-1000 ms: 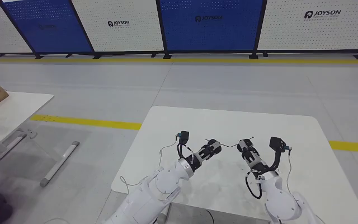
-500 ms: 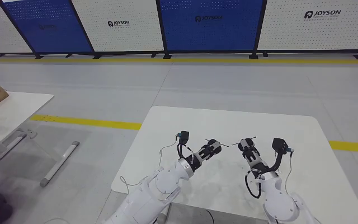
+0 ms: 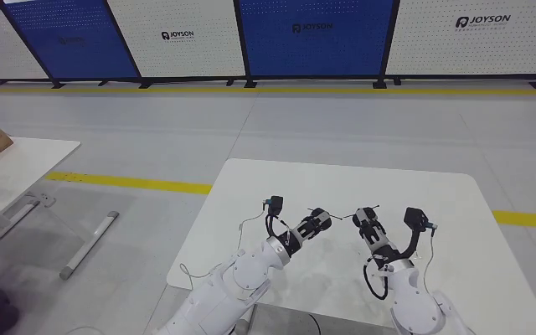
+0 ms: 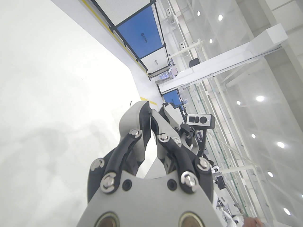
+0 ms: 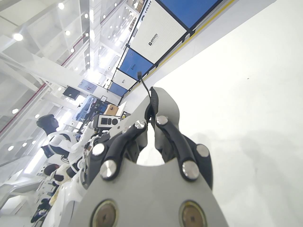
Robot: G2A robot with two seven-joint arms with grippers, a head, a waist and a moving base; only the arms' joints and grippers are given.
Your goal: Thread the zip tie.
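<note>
Above the white table, the right gripper and, close opposite it, the left gripper are both pinched fully closed, the right one clamping the black zip tie, whose head juts just past its fingertips; I cannot tell what, if anything, the left one holds.

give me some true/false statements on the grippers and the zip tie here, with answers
1. The right gripper is shut on the black zip tie. True.
2. The zip tie lies flat on the table. False: the right gripper holds it, and it sticks out past the fingers.
3. The left gripper has its fingers spread wide. False: they are closed together.
4. Both grippers are over the white table. True.
5. The two grippers touch each other. False: the top view shows a gap between them.
</note>
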